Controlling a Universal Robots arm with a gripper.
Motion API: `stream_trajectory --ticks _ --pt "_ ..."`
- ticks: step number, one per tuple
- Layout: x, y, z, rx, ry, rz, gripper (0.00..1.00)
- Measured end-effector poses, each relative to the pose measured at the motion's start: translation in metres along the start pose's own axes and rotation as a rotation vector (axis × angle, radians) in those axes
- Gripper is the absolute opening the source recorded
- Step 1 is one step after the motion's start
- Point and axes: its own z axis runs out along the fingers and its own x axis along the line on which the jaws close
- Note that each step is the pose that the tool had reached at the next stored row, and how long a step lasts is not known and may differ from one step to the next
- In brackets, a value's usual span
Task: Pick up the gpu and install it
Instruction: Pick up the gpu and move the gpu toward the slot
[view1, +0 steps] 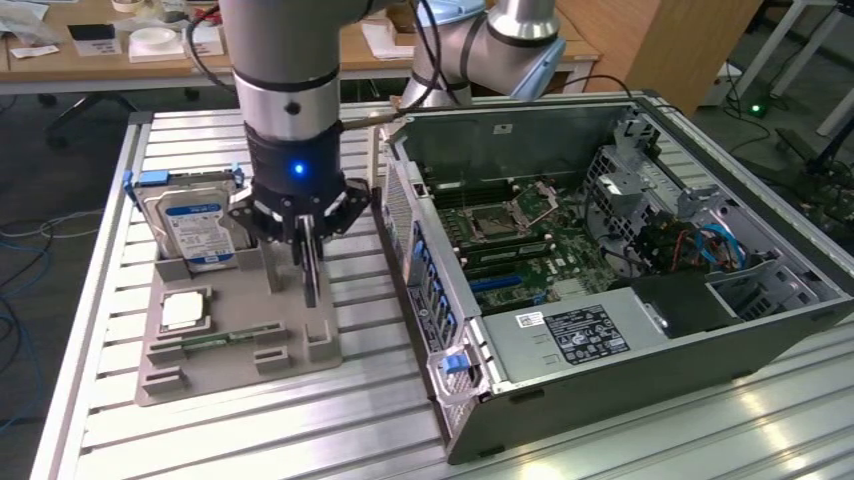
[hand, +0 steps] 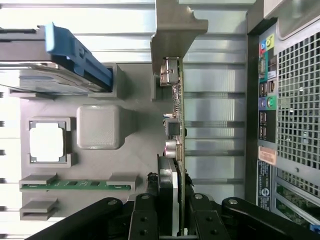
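Note:
The gpu (view1: 310, 272) is a thin dark card standing on edge over the grey parts holder (view1: 214, 378). In the wrist view the gpu (hand: 178, 120) runs edge-on, its green board edge and small components showing and its silver end bracket (hand: 175, 30) at the far end. My gripper (view1: 307, 240) hangs straight down over it. In the wrist view the gripper (hand: 172, 217) has its black fingers (hand: 145, 220) pressed on both faces of the card, shut on it. I cannot tell whether the card's lower edge rests in its holder slot.
On the holder (hand: 135, 145) stand a silver hard drive (view1: 196, 225) in a blue caddy (hand: 75, 55), a processor (view1: 183, 310) and a green memory stick (view1: 214, 340). The open computer case (view1: 601, 260) lies at the exterior view's right, motherboard (view1: 521, 240) exposed, its rear ports (hand: 265, 95) close by.

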Motion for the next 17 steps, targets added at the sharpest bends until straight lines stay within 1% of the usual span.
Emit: stream_trajectory --ticks 8,17 --pt "0.0 0.0016 -0.0363 -0.0015 0.0 0.0 0.28" --pt "0.001 0.0034 -0.0774 -0.0059 0.0 0.0 0.28"
